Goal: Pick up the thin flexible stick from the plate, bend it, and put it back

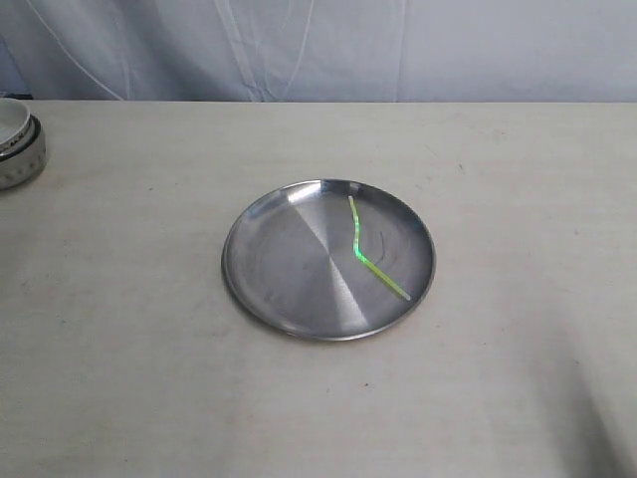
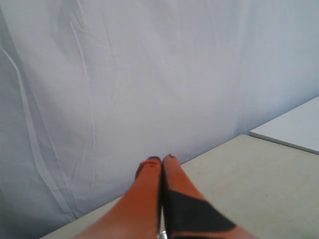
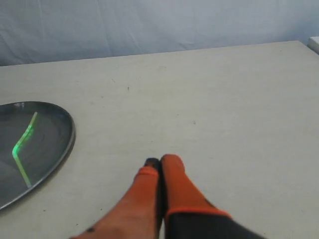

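Observation:
The thin flexible stick (image 1: pixel 364 252) glows neon green and lies kinked on the right half of the steel plate (image 1: pixel 289 269) in the middle of the table. In the right wrist view the stick (image 3: pixel 22 144) and the plate (image 3: pixel 62 144) show off to one side. My right gripper (image 3: pixel 160 162) is shut, empty, above bare table, apart from the plate. My left gripper (image 2: pixel 161 159) is shut too, nothing in it, raised toward the white backdrop. Neither gripper appears in the exterior view.
A small white bowl (image 1: pixel 20 144) stands at the table's far left edge. A white sheet (image 1: pixel 318 45) hangs behind the table. A white board (image 2: pixel 294 127) lies past the table's end in the left wrist view.

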`<state>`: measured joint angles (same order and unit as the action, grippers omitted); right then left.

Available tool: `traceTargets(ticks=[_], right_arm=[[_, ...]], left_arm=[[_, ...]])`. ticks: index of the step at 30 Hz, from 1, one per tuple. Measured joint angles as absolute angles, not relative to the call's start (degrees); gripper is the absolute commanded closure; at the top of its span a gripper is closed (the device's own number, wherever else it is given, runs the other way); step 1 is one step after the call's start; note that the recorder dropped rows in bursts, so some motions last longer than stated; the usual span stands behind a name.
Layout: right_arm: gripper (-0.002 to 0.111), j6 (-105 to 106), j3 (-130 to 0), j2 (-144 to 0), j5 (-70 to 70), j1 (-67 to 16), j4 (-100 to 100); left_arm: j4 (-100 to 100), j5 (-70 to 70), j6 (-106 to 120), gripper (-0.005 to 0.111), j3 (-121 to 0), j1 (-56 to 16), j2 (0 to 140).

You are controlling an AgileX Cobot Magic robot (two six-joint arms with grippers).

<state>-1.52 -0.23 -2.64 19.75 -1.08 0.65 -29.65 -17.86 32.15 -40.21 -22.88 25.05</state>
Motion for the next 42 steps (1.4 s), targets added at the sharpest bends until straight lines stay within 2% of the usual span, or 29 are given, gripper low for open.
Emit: traceTargets(ticks=[23,31,42], right_arm=[[0.107,-1.37,-0.23,-2.64,19.43,-1.59,0.75],[0.107,-1.27,-0.23,-2.64,19.43,-1.59,0.75],[0.107,-1.27,-0.23,-2.64,19.34,-1.59,0.75]], left_arm=[[-25.07,-19.16,31.39,0.107,-39.24,-22.45,25.05],[-21.08,-16.9,17.3,0.107,-26.5,-12.34,23.13],[-19.37,-11.22,12.14,0.107,-7.98,-2.43,11.33]])
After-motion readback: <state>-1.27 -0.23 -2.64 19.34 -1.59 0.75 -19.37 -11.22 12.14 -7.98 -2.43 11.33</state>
